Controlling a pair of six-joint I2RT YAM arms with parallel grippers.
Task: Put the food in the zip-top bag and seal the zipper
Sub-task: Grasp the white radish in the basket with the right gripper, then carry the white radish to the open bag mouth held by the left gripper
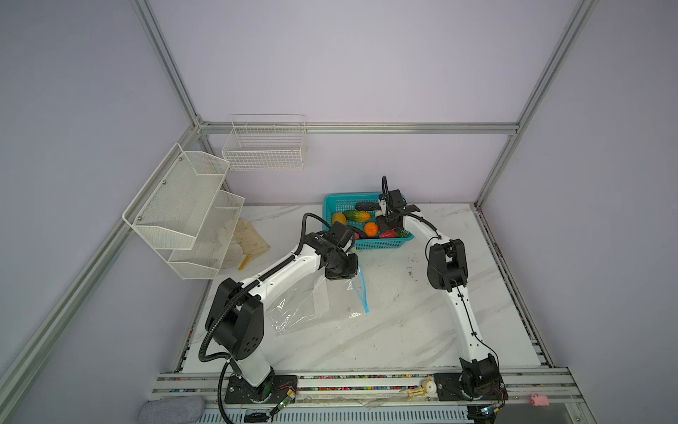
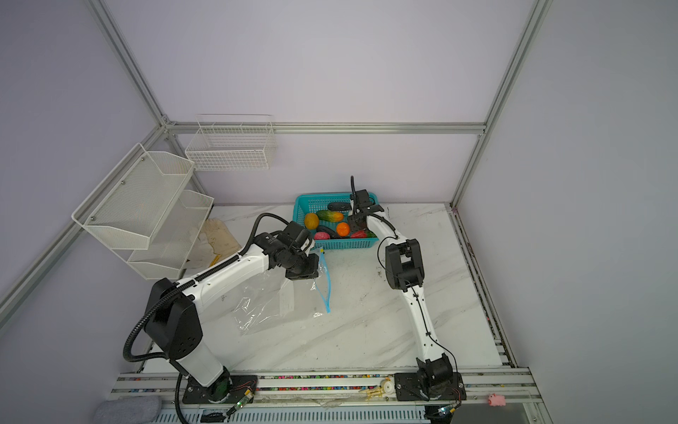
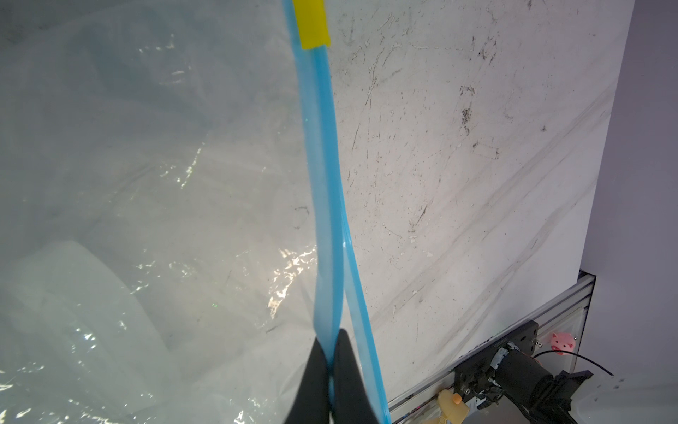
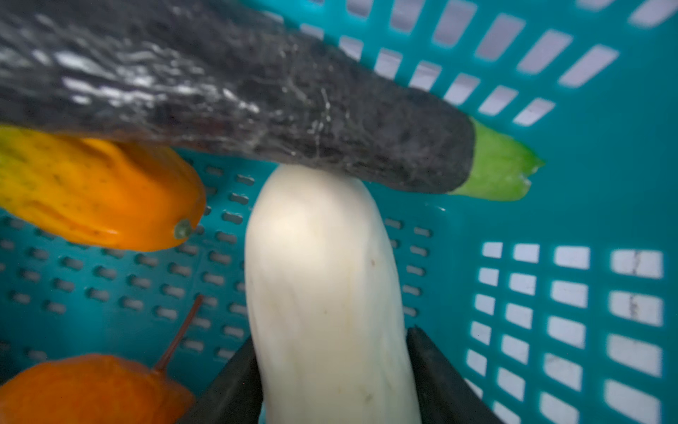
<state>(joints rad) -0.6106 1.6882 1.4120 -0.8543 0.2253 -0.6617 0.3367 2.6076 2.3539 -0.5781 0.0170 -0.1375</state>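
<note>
My left gripper [image 3: 332,352] is clamped on one lip of the light-blue zipper [image 3: 323,183], short of the yellow slider tab [image 3: 312,22]. The other lip falls away, so I judge this hold is meant to lift open the mouth of the zip-top bag [image 1: 304,308]. The bag lies crumpled left of centre, just near of the teal basket [image 1: 381,243]. At that basket's far right my right gripper [image 4: 330,361] has its fingers open on both sides of the white radish [image 4: 319,257], whose tip touches a dark eggplant [image 4: 257,91]. The other food sits in the basket; the bag looks empty.
</note>
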